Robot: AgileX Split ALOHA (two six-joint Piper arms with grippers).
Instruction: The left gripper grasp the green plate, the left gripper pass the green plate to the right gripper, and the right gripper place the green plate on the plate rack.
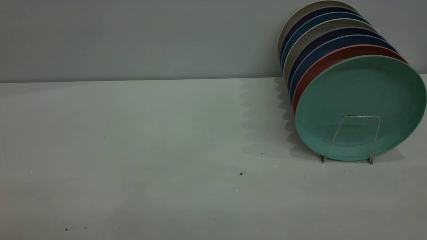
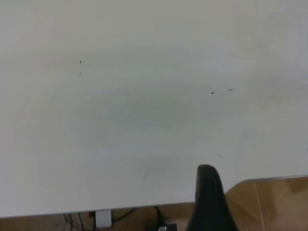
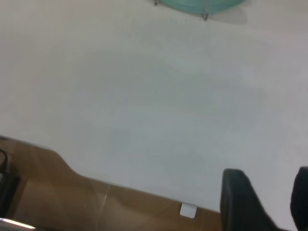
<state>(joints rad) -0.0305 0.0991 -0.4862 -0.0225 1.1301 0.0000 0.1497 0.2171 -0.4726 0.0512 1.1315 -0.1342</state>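
Note:
The green plate (image 1: 360, 90) stands upright at the front of the plate rack (image 1: 362, 116) at the table's far right, leaning behind the front wire loop. Its lower edge also shows in the right wrist view (image 3: 202, 4), with the rack's feet (image 3: 205, 16). Neither gripper shows in the exterior view. My right gripper (image 3: 268, 183) is open and empty, high over the bare table near its edge, well away from the rack. My left gripper (image 2: 208, 202) shows only as one black part above the table's edge, with nothing seen in it.
Behind the green plate the rack holds a salmon-pink plate (image 1: 333, 55), several blue plates (image 1: 320, 50) and grey ones. The white table (image 1: 166, 150) meets a grey wall at the back. Its near edge drops to a wooden floor (image 2: 274, 202).

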